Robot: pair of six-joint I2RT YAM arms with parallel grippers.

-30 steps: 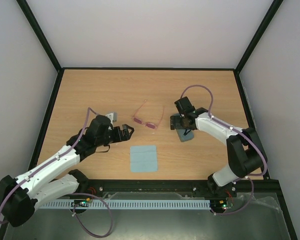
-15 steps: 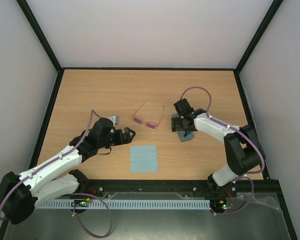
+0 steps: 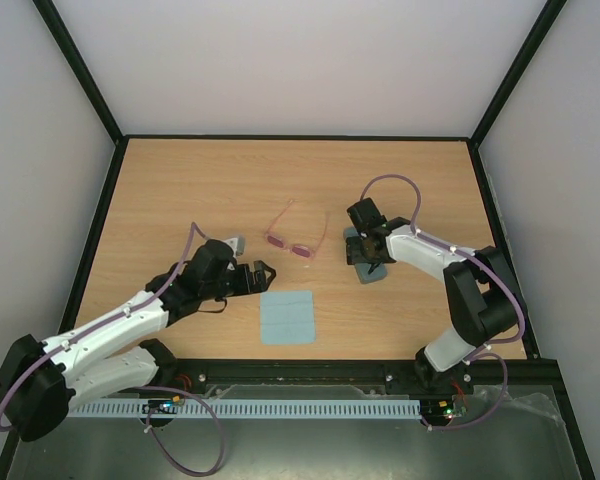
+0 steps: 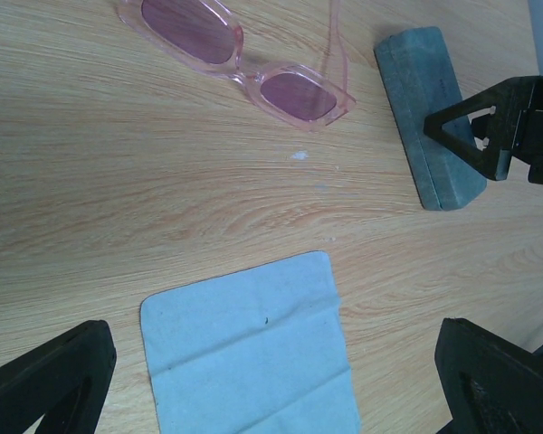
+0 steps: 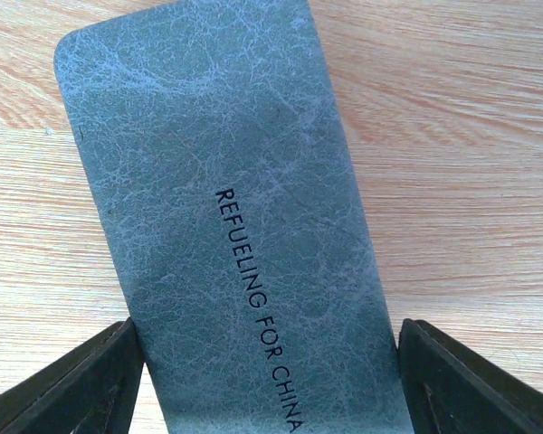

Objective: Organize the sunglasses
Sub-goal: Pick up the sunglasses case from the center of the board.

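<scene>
The pink sunglasses [image 3: 298,240] [image 4: 253,63] lie unfolded on the wooden table, mid-field, with no gripper touching them. To their right lies the blue-grey case [image 3: 372,270] [image 5: 244,226], flat on the table. My right gripper [image 3: 365,250] [image 5: 267,362] is low over the case and open. Its fingers [image 5: 100,380] straddle the case's two long sides, very close to them. My left gripper [image 3: 263,272] [image 4: 271,362] stands wide open just above the light blue cloth [image 3: 287,316] [image 4: 249,353], holding nothing.
The table's black frame [image 3: 300,137] runs along all sides. Bare wood stretches behind the sunglasses and on the far left. The right arm's fingers [image 4: 498,127] show over the case in the left wrist view.
My right gripper's jaws have narrowed around the case. The left arm has shifted toward the near edge, closer to the cloth's upper left corner.
</scene>
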